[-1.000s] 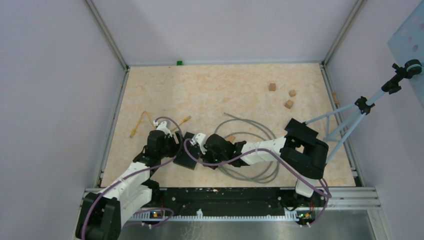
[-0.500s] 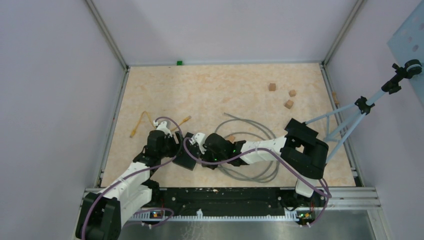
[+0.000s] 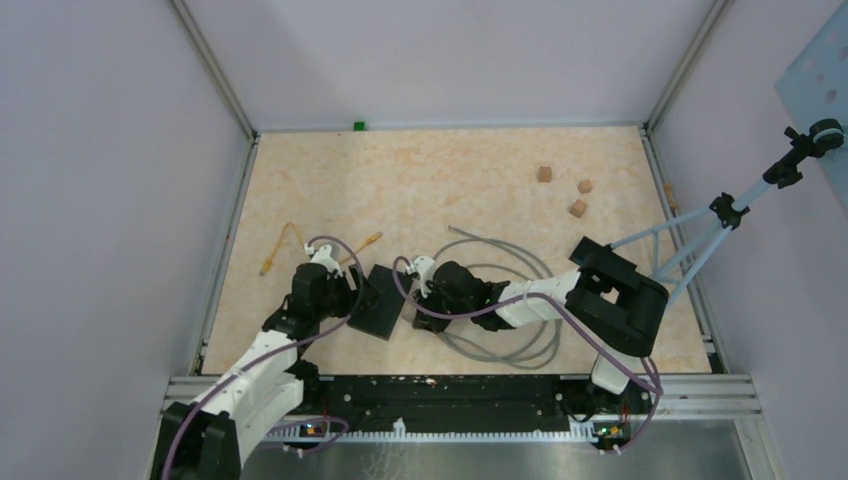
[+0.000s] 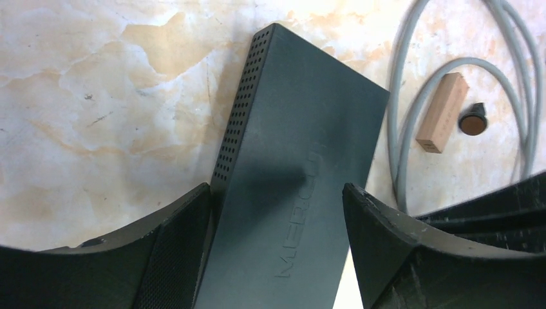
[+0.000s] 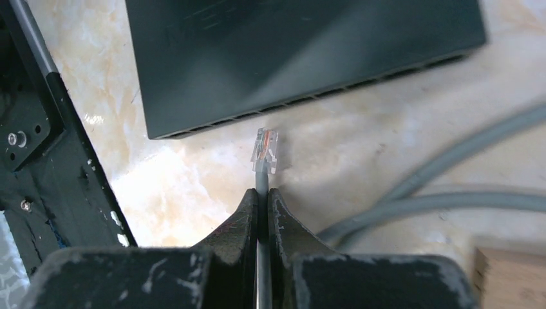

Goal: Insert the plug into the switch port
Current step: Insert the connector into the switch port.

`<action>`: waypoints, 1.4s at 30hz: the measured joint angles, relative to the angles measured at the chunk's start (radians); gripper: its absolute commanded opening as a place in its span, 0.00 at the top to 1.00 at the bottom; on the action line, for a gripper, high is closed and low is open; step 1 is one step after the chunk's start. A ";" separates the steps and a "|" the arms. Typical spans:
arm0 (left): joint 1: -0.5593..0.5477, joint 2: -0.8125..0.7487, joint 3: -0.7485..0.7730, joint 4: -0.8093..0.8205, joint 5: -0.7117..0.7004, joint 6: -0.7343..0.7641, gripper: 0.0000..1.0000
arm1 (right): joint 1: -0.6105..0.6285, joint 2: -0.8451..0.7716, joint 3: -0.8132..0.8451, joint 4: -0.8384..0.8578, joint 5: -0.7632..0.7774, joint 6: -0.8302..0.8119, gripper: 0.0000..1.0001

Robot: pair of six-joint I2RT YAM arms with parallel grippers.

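Observation:
The switch (image 3: 381,301) is a flat black box lying on the marbled table. My left gripper (image 4: 277,193) straddles its near end, one finger by the perforated side (image 4: 235,135) and the other near the opposite edge, open and not gripping it. My right gripper (image 5: 263,193) is shut on the thin grey cable just behind the clear plug (image 5: 264,149). The plug points at the switch's port row (image 5: 309,96) and stops a short gap from it, outside any port. In the top view the right gripper (image 3: 425,290) sits just right of the switch.
The grey cable lies coiled (image 3: 510,300) under and beside the right arm. A wooden block (image 4: 442,112) and a small black round part (image 4: 473,120) rest inside the coil. Three wooden cubes (image 3: 578,208) lie far right, an orange cable (image 3: 283,245) far left, and a tripod (image 3: 720,215) at the right wall.
My right gripper has drawn back to the right, away from the switch, with the plug still in it. The switch has hardly moved between the left gripper's open fingers.

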 measured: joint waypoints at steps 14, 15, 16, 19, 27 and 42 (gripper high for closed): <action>0.000 -0.320 0.132 -0.054 0.109 -0.020 0.17 | -0.046 -0.273 -0.172 0.138 -0.040 0.079 1.00; 0.000 -0.340 0.142 -0.047 0.134 -0.020 0.17 | -0.047 -0.310 -0.180 0.140 -0.041 0.079 1.00; 0.000 -0.359 0.150 -0.039 0.158 -0.021 0.18 | -0.048 -0.345 -0.185 0.141 -0.043 0.080 1.00; -0.001 -0.408 0.166 0.002 0.233 -0.031 0.17 | -0.055 -0.475 -0.189 0.146 -0.045 0.083 1.00; -0.002 -0.433 0.185 0.334 0.554 -0.150 0.10 | -0.059 -0.755 -0.189 0.146 -0.079 0.066 1.00; -0.012 -0.449 0.293 0.674 0.946 0.076 0.13 | -0.059 -0.877 -0.111 0.096 -0.379 -0.117 1.00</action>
